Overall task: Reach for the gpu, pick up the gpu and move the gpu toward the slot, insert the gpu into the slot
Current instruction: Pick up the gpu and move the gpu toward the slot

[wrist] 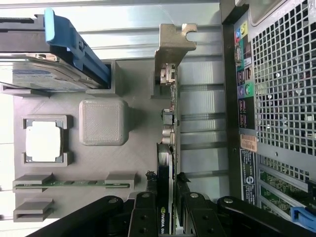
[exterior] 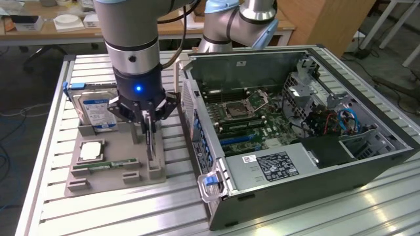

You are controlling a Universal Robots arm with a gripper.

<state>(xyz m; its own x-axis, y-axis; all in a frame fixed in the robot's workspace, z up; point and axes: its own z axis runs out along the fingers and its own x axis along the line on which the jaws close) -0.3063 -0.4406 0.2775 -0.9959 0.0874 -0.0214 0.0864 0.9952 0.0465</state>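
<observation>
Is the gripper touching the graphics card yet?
Yes. In the wrist view the gripper is closed on the graphics card, holding it above the grey tray.

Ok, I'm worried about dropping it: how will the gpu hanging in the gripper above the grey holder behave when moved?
The gpu is a thin flat board, so probably stiff and light. Its metal bracket at one end likely makes that end heavier, so it may tilt. Hanging in the gripper, it could tip if nudged sideways.

Dark gpu hangs in the gripper above the grey holder, silver bracket at one end. Slot is a blue strip on the green motherboard.
</observation>
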